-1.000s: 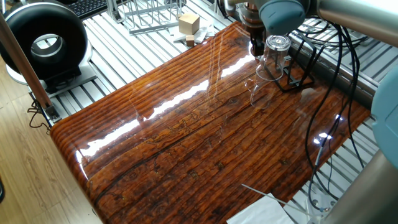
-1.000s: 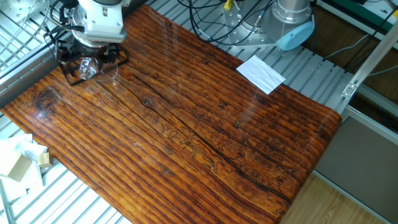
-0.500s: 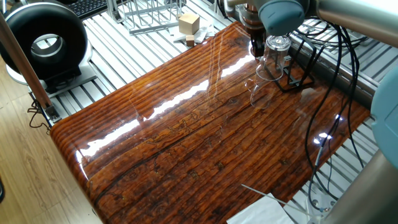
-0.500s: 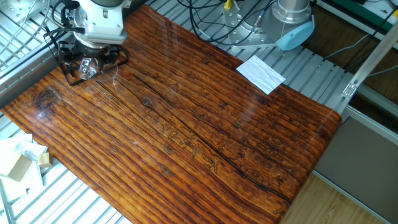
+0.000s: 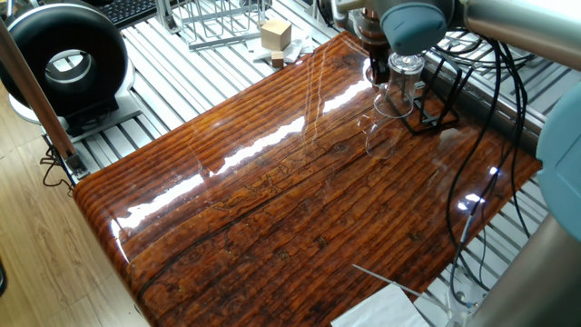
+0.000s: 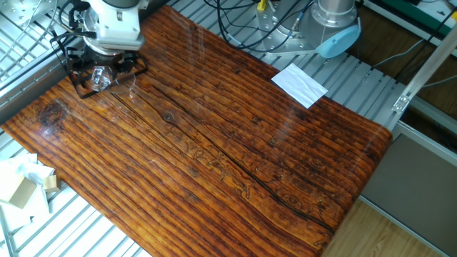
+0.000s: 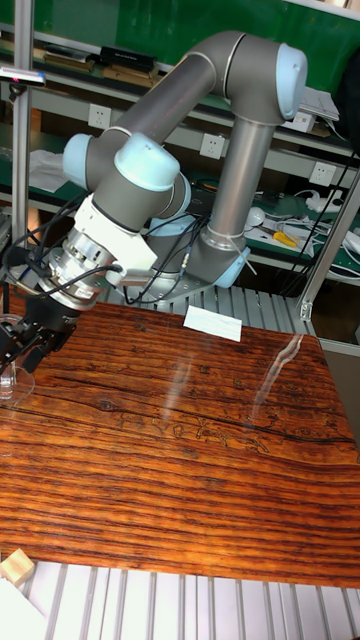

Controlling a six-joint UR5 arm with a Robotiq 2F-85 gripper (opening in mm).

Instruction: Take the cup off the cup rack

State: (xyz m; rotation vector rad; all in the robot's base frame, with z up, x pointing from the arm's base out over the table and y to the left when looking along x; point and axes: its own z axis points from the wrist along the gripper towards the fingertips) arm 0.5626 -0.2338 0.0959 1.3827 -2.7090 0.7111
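Observation:
The cup is a small clear glass mug at the far right corner of the wooden table, standing among the thin black wires of the cup rack. My gripper comes down over it from above, one dark finger just left of the glass. From the other side, the cup sits under the gripper, with the cup rack around it. In the tall view the gripper has its fingers spread above the cup at the left edge. The jaws look apart, on either side of the glass.
A silver-grey wire frame and a small wooden block lie beyond the table's far left corner. A black round device stands at the left. White paper lies near the arm's base. Cables hang along the right side.
The arm has shifted very slightly above the cup. The cup and the rack have stayed where they were.

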